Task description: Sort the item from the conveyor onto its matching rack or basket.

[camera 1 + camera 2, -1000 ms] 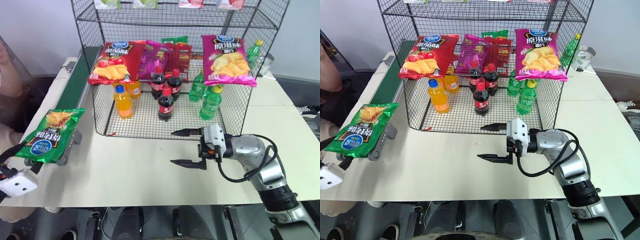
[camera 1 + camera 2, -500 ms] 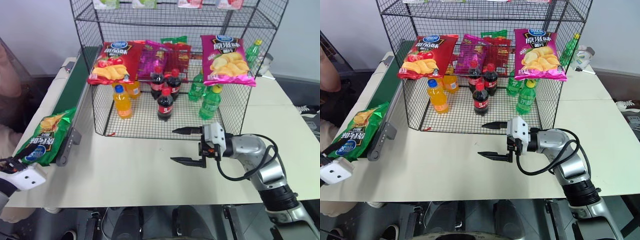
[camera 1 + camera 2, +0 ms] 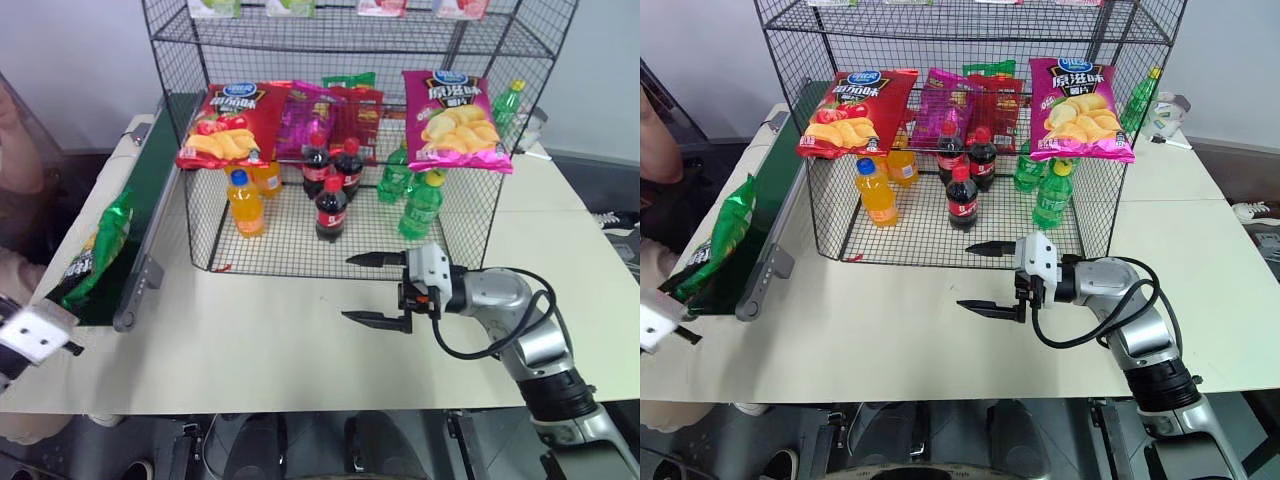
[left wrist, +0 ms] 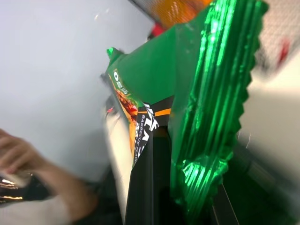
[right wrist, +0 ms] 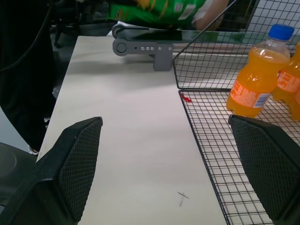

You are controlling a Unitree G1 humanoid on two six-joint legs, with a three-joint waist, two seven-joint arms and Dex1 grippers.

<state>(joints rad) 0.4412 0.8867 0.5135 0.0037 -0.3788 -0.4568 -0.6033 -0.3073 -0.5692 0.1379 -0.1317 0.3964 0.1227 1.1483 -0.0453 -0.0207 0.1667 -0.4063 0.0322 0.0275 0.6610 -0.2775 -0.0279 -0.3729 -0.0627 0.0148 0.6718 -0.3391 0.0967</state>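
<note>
**Gripping green chip bag at conveyor end – left claw clenched**

The left gripper (image 3: pixel 670 318) is clamped on the crimped lower edge of the green chip bag (image 3: pixel 100 250); the bag is stood on edge, rising up and away from the claw over the near end of the conveyor (image 3: pixel 150 180). In the left wrist view the bag's ribbed seal (image 4: pixel 211 117) is seen pinched between the fingers.

The right gripper (image 3: pixel 375 290) is released – jaws spread wide, hovering above the table (image 3: pixel 280 340), nothing between them. Just beyond its upper finger lies the front edge of the rack (image 3: pixel 300 255), with cola bottles (image 3: pixel 331 205), orange soda bottles (image 5: pixel 255 79) and green bottles (image 3: pixel 420 205) on the bottom tier. A red chip bag (image 3: pixel 225 125) and a magenta chip bag (image 3: pixel 455 120) are hung on the tier above. The green bag is well apart from the right claw, off past its fingertips.
</note>
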